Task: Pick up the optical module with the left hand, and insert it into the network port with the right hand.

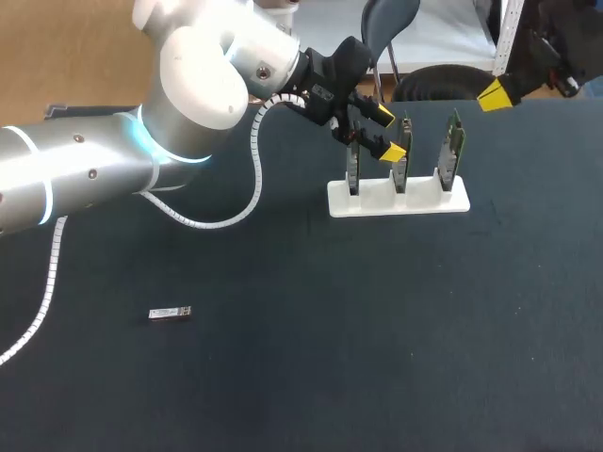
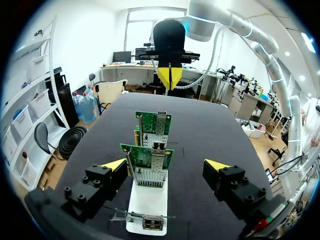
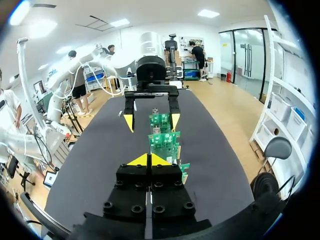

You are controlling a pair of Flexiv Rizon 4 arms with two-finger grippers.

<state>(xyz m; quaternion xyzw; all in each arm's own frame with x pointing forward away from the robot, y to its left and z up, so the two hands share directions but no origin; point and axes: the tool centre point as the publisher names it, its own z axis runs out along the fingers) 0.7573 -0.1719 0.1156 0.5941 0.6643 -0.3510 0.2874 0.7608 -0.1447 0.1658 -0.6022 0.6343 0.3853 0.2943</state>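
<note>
Module [image 1: 170, 314]: a small, flat metal bar lying alone on the dark table [image 1: 283, 395], well apart from both arms. Only the head and right wrist views show it, and any label on it is too small to read.

The head view also shows the white stand [image 1: 396, 201] with three thin green cards [image 1: 453, 149] upright in its slots. The left gripper [image 1: 388, 133] hangs over the stand's left end with its fingers spread. The right gripper [image 1: 495, 94] is off at the far right.

The left wrist view looks down the row of cards [image 2: 149, 159], which sit between its gripper's [image 2: 166, 165] wide-open fingers. Boxy metal ports [image 2: 159, 150] show on the boards.

The right wrist view shows its gripper's [image 3: 149, 160] yellow tips pressed together on nothing. The cards [image 3: 163, 141] are ahead of it, and the left gripper [image 3: 151, 121] is open beyond them.
</note>
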